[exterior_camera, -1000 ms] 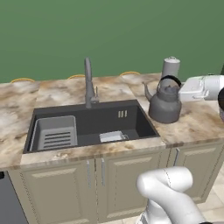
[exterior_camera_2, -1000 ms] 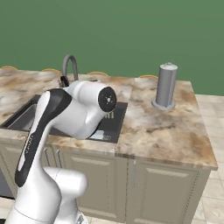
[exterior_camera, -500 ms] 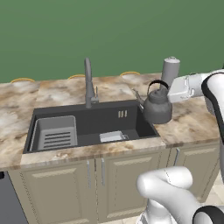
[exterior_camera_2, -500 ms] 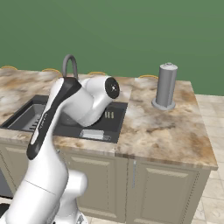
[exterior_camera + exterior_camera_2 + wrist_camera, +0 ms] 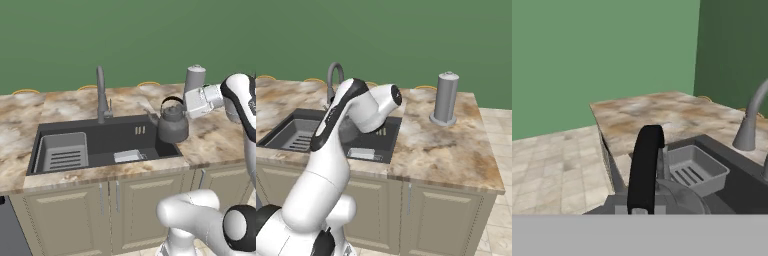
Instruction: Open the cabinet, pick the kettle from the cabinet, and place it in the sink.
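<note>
Above the right-hand end of the sink [image 5: 100, 145], you will find the kettle [image 5: 173, 124] suspended clear of the basin floor, its body overlapping the sink's right rim and the marble counter [image 5: 220, 140] in the left base view. Note that the kettle's spout points left, toward the faucet [image 5: 102, 95], and its black arched handle [image 5: 172, 101] stands uppermost. The gripper [image 5: 185, 102] reaches in from the right and meets that handle; treat the jaws as fully closed on the handle, with the kettle hanging from them. In the hand view, the black handle [image 5: 645, 170] rises directly in front of the camera, with the kettle's grey lid just below it. Beyond it, observe the grey dish rack insert [image 5: 694, 167] seated in the sink's far end, and the faucet's curved neck [image 5: 751, 117] at the right edge. A tall light-grey canister [image 5: 445, 98] stands upright on the counter to the right of the sink, behind the gripper in the left base view. Beige base cabinets [image 5: 110, 205] run beneath the counter.
</note>
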Controlling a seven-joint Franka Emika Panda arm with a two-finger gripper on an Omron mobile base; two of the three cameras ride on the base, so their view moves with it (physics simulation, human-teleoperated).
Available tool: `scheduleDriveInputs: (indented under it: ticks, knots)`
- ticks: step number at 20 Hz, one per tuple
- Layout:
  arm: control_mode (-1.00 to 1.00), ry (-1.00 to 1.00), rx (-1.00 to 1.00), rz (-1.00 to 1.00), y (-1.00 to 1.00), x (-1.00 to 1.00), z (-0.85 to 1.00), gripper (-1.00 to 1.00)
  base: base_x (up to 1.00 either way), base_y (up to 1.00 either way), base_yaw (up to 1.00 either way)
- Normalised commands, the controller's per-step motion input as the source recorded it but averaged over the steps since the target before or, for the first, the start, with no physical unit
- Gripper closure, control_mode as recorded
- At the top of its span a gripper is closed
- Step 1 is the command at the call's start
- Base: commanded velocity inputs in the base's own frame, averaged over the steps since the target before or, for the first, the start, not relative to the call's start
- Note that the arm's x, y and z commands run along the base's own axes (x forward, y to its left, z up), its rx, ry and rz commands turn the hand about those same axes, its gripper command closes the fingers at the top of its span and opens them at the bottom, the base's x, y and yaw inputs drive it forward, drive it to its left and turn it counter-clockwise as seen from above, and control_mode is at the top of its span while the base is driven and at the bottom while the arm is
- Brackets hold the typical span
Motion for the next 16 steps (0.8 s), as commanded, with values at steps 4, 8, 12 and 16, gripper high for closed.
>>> scheduleDriveInputs:
  ticks: [4,8,12,16]
  knots:
    - [-1.0,0.0,-0.01,0.12,0.1,0.39,-0.3,1.0,0.0,0.0,0.0]
    - [-1.0,0.0,-0.04,0.04,0.16,0.4,-0.24,1.0,0.0,0.0,0.0]
    - [-1.0,0.0,-0.1,0.0,0.25,0.38,-0.22,1.0,0.0,0.0,0.0]
    - [-1.0,0.0,-0.1,0.0,0.22,0.35,-0.25,1.0,0.0,0.0,0.0]
